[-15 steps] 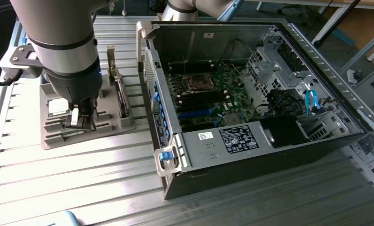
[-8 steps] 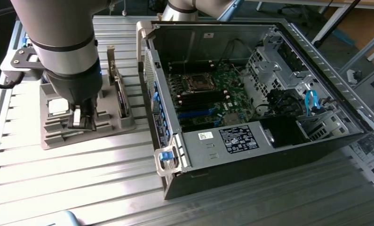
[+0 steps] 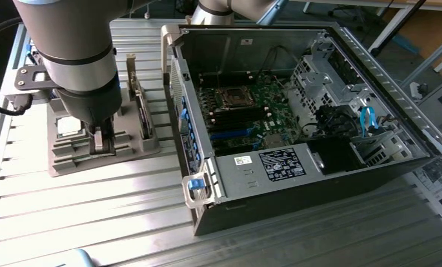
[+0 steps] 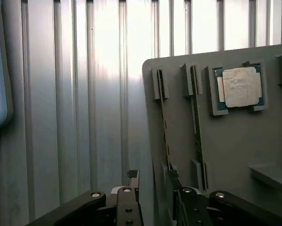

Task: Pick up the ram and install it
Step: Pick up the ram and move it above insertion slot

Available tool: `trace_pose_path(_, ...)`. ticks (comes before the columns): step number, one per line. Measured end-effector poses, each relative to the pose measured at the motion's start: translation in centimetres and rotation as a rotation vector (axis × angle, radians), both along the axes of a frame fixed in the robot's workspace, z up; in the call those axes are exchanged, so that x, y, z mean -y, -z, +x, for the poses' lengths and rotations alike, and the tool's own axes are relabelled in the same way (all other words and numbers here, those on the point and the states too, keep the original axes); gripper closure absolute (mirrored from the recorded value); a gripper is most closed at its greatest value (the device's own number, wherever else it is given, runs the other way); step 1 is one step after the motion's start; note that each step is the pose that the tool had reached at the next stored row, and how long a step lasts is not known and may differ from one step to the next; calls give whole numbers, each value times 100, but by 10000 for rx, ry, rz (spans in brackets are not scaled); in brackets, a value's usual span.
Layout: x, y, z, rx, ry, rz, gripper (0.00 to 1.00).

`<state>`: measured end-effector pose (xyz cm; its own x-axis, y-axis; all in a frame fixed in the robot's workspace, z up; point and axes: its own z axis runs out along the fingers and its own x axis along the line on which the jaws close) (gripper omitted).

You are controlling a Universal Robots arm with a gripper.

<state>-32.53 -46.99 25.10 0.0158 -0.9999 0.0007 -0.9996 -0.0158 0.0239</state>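
While the gripper (image 3: 102, 142) hangs open above the grey holder (image 3: 65, 158) at the exterior view's left: ram (image 4: 166, 136), edge-up in its slot; judged light, stiff, fragile; best pinched by its flat faces, mid-length.

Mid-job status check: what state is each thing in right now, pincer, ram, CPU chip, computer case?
Pincer: open, down at the grey holder.
Ram: on edge in its slot, beside the pincer, not gripped.
Second stick: on edge in the neighbouring slot.
CPU chip: lying flat in its recess.
Computer case: side open, motherboard exposed.
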Motion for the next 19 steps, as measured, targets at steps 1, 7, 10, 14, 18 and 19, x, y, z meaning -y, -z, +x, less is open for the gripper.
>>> trace_pose_path(1, 0, 7, 0, 0, -235, 0, 64)
trace_pose_path(7, 0, 51, 0, 0, -1497, 0, 64)
trace_pose_path(10, 0, 71, 0, 0, -1775, 0, 64)
trace_pose_path(14, -1, 106, -3, 0, -1927, 0, 64)
trace_pose_path(18, -6, 144, -16, 0, -1972, 0, 64)
trace_pose_path(19, -9, 154, -22, 1, -1980, 1, 64)
